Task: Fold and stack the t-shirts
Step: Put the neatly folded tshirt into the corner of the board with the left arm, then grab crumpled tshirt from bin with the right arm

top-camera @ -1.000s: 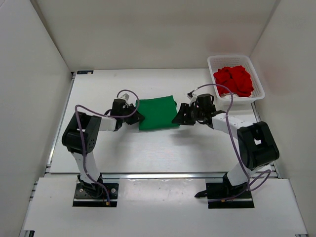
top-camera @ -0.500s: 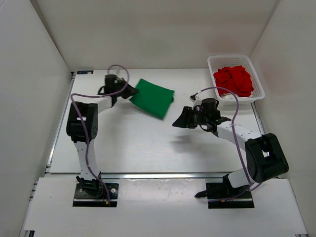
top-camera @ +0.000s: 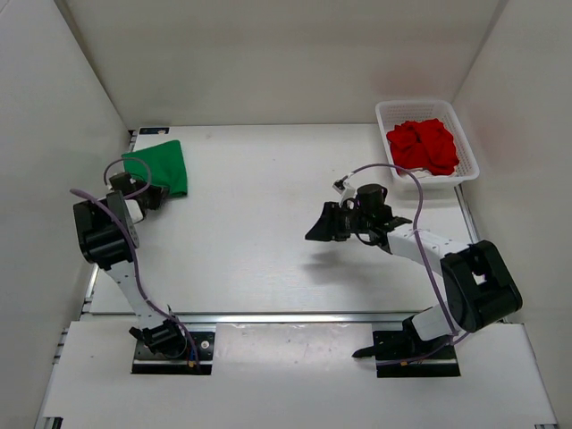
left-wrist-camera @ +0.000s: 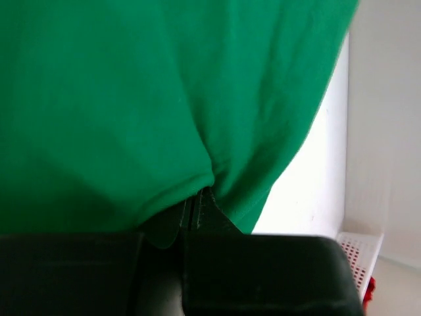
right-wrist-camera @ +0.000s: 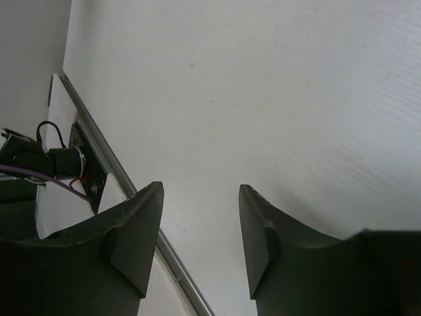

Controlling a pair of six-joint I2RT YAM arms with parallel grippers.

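Two plain soft cloth t-shirts are in view: one bright green t-shirt [top-camera: 159,166] at ten o'clock, one crumpled red t-shirt [top-camera: 423,145] at two o'clock. There is one white plastic mesh basket [top-camera: 427,105]. Two black-and-white robot arms show: left arm [top-camera: 98,234], right arm [top-camera: 474,281].

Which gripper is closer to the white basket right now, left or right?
Right. The right gripper hangs open over the table, short of the basket and to its left; the left gripper clamps the green t-shirt by the near edge.
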